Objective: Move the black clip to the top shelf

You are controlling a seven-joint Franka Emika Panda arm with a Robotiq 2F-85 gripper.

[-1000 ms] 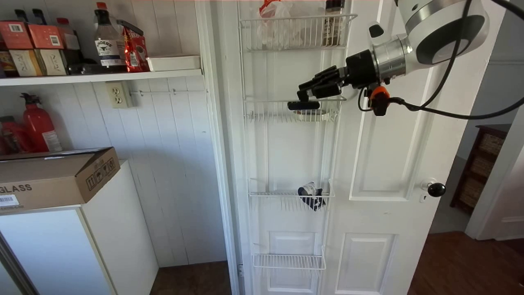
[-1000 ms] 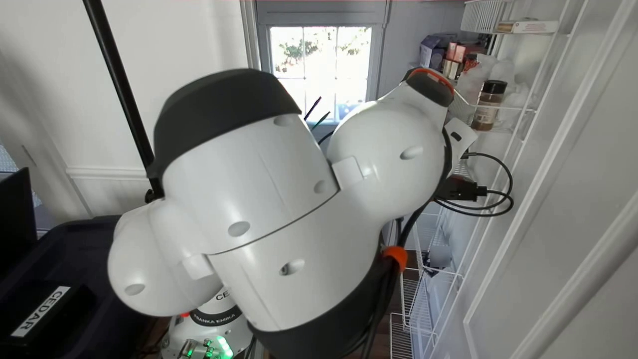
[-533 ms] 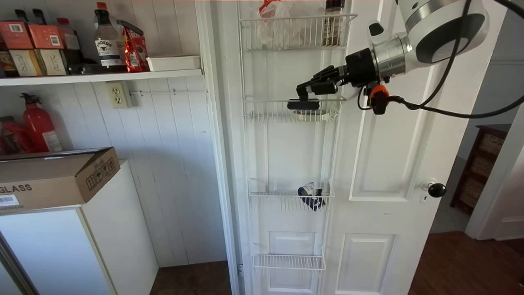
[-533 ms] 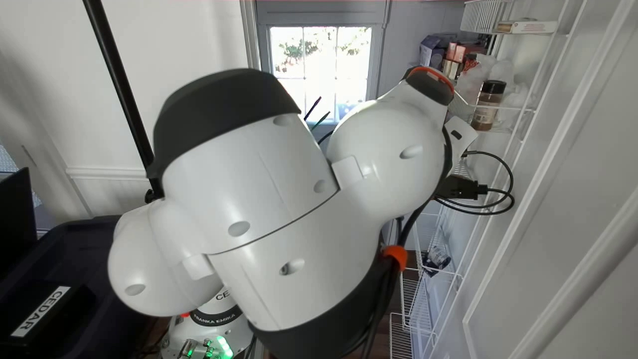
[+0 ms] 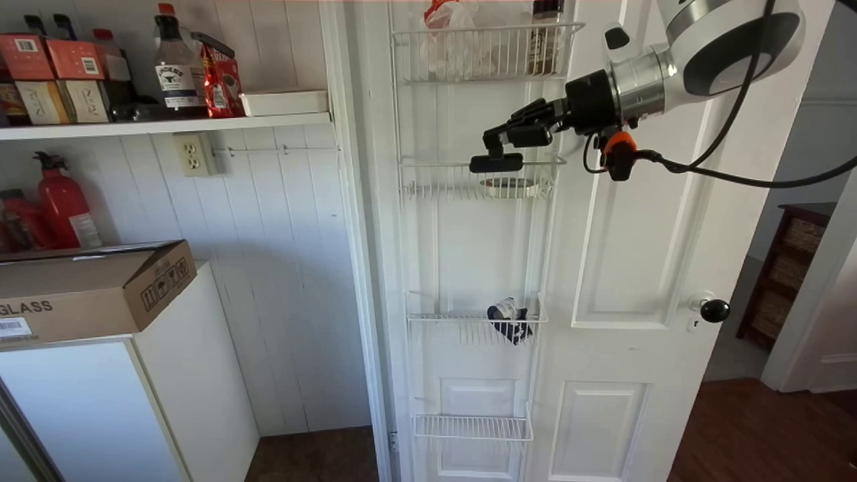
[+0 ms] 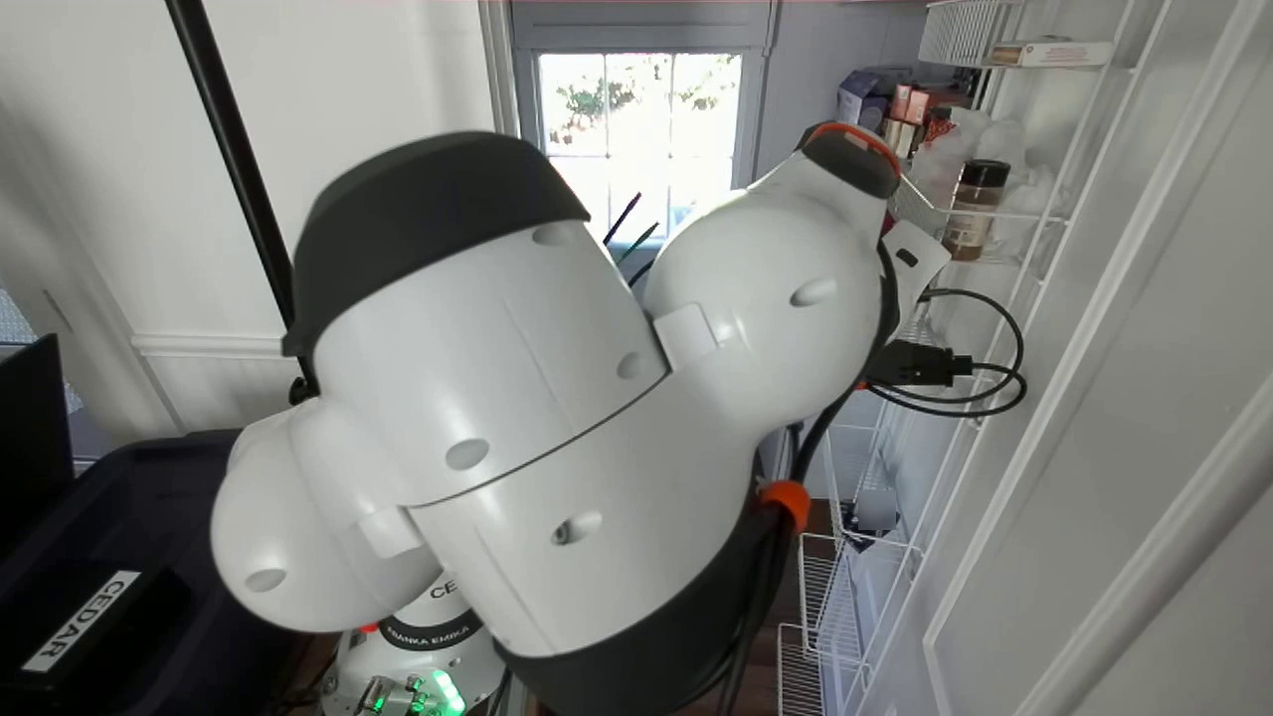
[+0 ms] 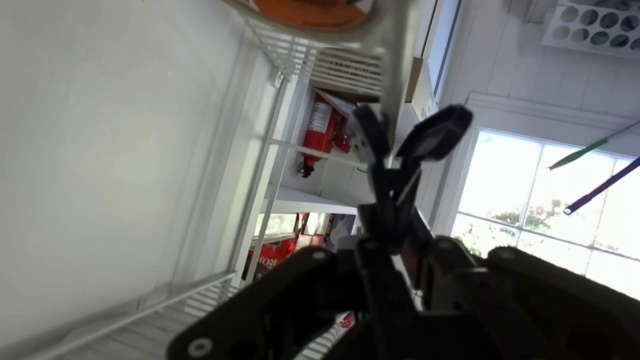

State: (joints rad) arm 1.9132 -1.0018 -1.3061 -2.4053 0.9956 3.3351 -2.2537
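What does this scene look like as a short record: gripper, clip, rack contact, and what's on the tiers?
Gripper: closed on the black clip
Clip: base below the gripper, not yet released
Contact with wire rack: cannot tell
Highest tier in view: flat box
Basket above: plastic bag, dark-capped jar
Tier behind clip: round item
Next tier down: black-and-white item

My jaws grip the black clip (image 5: 496, 163), wide flat base down, well below the white wire top shelf (image 6: 967, 32).

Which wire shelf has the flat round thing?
The wire shelf by the black clip, below the plastic bag: only it shows a shallow round container.
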